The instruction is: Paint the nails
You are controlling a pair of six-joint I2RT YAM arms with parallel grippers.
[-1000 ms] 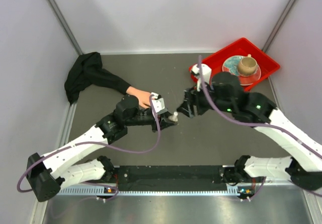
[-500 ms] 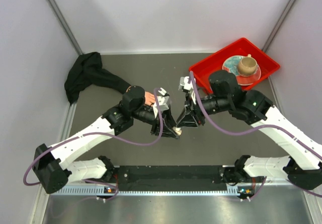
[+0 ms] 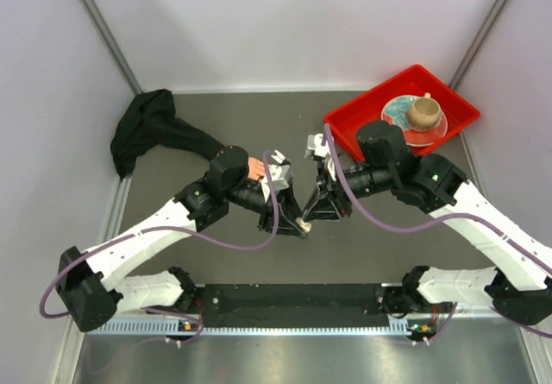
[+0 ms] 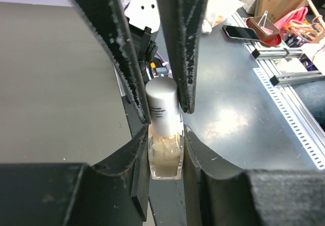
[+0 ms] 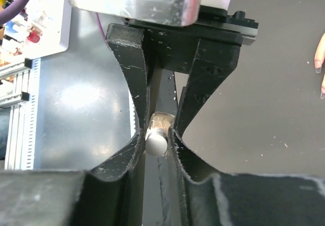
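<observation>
Left wrist view: left gripper (image 4: 165,134) clamps the bottle (image 4: 165,160), right gripper (image 5: 156,134) pinches its cap (image 5: 156,143).

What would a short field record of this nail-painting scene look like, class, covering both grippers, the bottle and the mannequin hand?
left gripper: shut on the bottle body
right gripper: shut on the cap
bottle: cap on, held between both grippers
mannequin hand: lying on table, partly hidden by left arm
red tray: far right, holding plate and cup
</observation>
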